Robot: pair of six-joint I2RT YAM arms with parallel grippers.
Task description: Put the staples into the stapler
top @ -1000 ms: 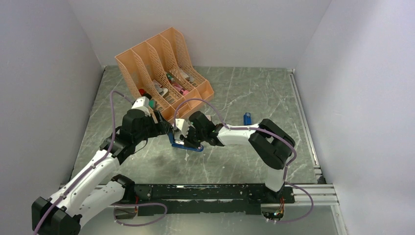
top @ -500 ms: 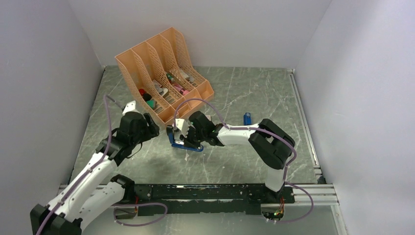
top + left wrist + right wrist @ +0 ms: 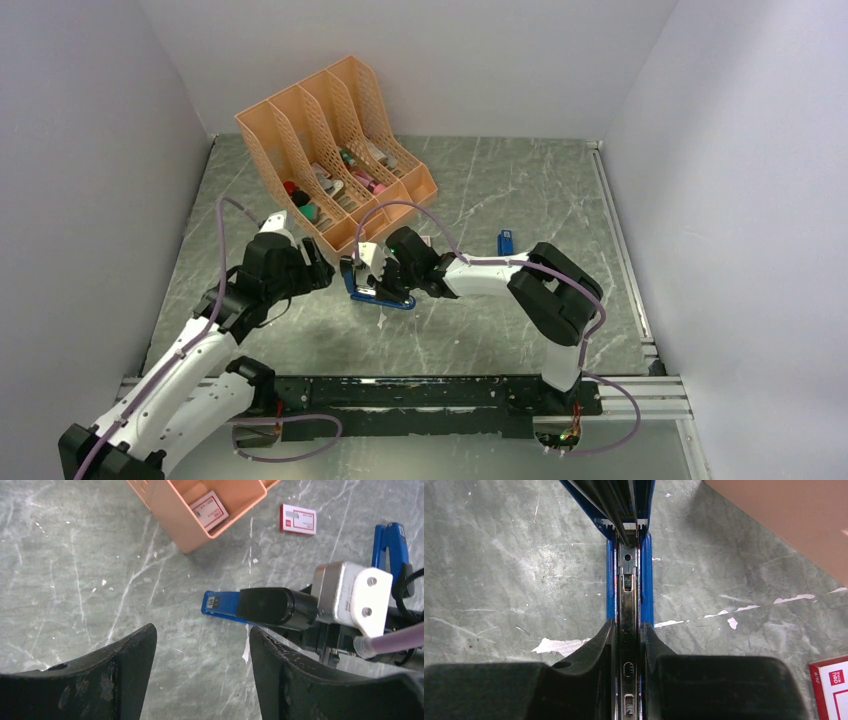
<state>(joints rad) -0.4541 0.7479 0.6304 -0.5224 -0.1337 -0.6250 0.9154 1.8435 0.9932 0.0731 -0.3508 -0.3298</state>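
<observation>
The blue stapler [image 3: 392, 301] lies on the table in front of the orange organiser, its top arm swung open. In the right wrist view my right gripper [image 3: 628, 626] is shut on the stapler's metal magazine rail [image 3: 627, 582], above the blue base [image 3: 647, 570]. My left gripper [image 3: 320, 272] is open and empty, hovering just left of the stapler; its view shows the stapler's blue tip [image 3: 220, 603] ahead of the fingers [image 3: 135, 650]. The silvery staple block shows in no view. Whether staples lie in the rail I cannot tell.
An orange slotted file organiser [image 3: 300, 120] with small items stands at the back left, close behind both grippers. A white-and-red box [image 3: 298, 519] lies by its front corner, another [image 3: 210, 511] inside its end slot. A small blue object [image 3: 506, 241] sits to the right.
My left gripper has moved a little toward the front of the table since a second ago. The right gripper and stapler have not moved.
</observation>
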